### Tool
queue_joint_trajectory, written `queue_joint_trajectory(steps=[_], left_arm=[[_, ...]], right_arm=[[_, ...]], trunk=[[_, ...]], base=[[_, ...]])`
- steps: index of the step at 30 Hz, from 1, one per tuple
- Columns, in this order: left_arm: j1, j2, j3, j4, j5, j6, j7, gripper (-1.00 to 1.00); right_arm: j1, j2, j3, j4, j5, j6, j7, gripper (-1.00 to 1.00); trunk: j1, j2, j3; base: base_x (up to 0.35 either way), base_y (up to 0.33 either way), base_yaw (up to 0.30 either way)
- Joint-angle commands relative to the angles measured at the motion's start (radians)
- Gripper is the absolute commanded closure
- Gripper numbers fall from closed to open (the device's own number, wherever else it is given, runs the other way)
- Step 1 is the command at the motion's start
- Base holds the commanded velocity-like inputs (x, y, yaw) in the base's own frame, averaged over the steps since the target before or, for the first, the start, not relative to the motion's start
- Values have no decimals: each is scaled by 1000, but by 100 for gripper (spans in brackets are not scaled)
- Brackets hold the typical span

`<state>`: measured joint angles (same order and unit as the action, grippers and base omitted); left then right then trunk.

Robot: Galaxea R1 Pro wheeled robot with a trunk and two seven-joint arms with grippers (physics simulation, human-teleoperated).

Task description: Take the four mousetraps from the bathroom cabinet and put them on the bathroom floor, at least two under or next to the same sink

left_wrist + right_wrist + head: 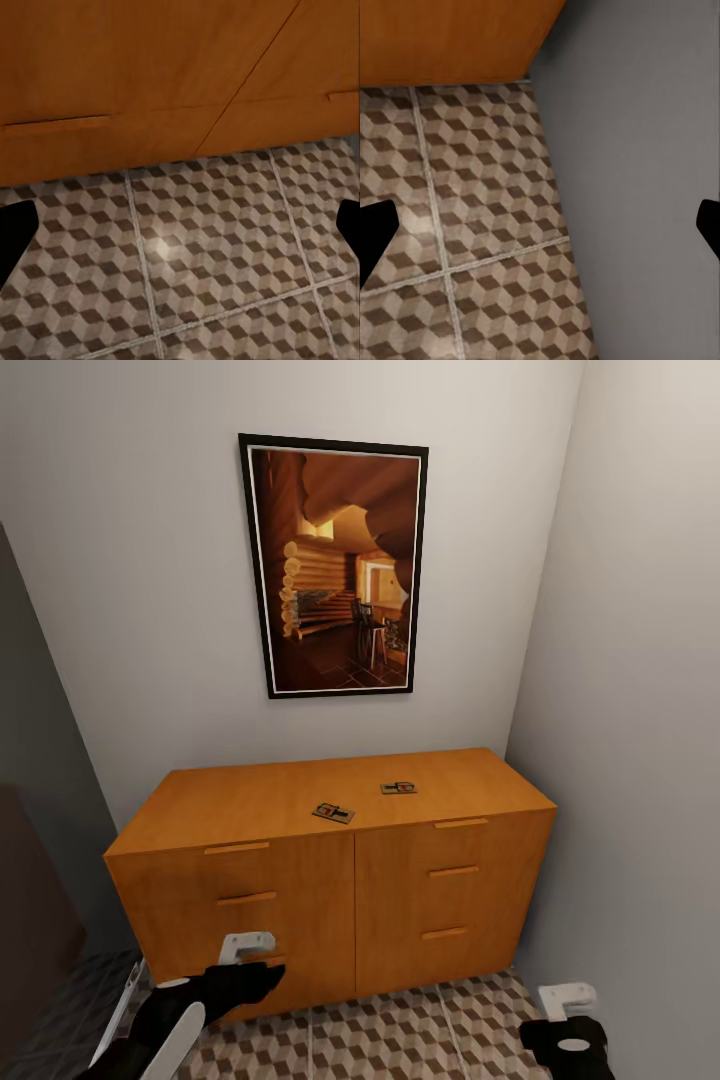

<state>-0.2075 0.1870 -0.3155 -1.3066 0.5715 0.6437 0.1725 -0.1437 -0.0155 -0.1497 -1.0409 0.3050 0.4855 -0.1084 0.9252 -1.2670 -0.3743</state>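
The orange-brown cabinet [335, 890] stands against the back wall, all its drawer fronts closed. Two small dark mousetraps lie on its top: one [333, 813] near the middle, another [398, 788] further right and back. My left gripper [246, 958] hangs low in front of the cabinet's lower left drawer; in its wrist view the gripper [180, 229] is open, fingertips [15, 232] wide apart over the cube-patterned bathroom floor [217, 255]. My right gripper [567, 1012] sits low by the right wall, also open [540, 225] and holding nothing. The sink is out of view.
A framed picture [335, 565] hangs above the cabinet. A grey wall [640, 760] closes the right side right beside the cabinet's end, and it also shows close in the right wrist view [645, 187]. A dark panel [35, 880] stands at the left. Tiled floor [400, 1040] lies before the cabinet.
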Motion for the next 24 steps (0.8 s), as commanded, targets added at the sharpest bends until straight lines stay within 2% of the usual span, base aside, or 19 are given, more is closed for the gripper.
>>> queue_joint_trajectory(steps=[1, 6, 7, 11, 16, 18, 19, 23, 24], left_arm=[[-1, 3, -2, -26, 12, 17, 9, -100], [-3, 10, -2, -132, 13, 43, 13, -100], [-3, 10, -2, -132, 13, 43, 13, -100], [-4, 12, -2, -186, 10, 23, 20, -100], [-14, 11, -2, -213, 8, 7, 23, -100], [-32, 9, -2, -219, 8, 2, 25, -100], [-72, 8, -2, -223, 6, 1, 26, -100], [-162, 7, -2, -226, 5, 5, 27, -100], [-162, 7, -2, -226, 5, 5, 27, -100]], right_arm=[[-1, 3, 2, -39, 3, 28, 2, -100], [0, 23, 7, -206, 0, 150, 11, -100], [0, 23, 7, -206, 0, 150, 11, -100], [4, 43, 9, -305, -1, 249, 17, -100], [-20, 69, 11, -364, -1, 357, 36, -100], [-40, 79, 11, -374, 0, 388, 45, -100], [-59, 87, 22, -382, 3, 409, 51, -100], [-87, 96, 61, -395, 10, 432, 55, -100], [-93, 97, 68, -397, 12, 435, 55, -100]], trunk=[[0, -1, -1], [0, -1, -1], [0, -1, -1], [0, -1, -1], [0, -1, -1], [0, -1, -1], [0, -1, -1], [0, -1, -1], [0, -1, -1]], base=[[0, 0, 0], [0, 0, 0], [0, 0, 0], [0, 0, 0], [0, 0, 0], [0, 0, 0], [0, 0, 0], [0, 0, 0], [0, 0, 0]])
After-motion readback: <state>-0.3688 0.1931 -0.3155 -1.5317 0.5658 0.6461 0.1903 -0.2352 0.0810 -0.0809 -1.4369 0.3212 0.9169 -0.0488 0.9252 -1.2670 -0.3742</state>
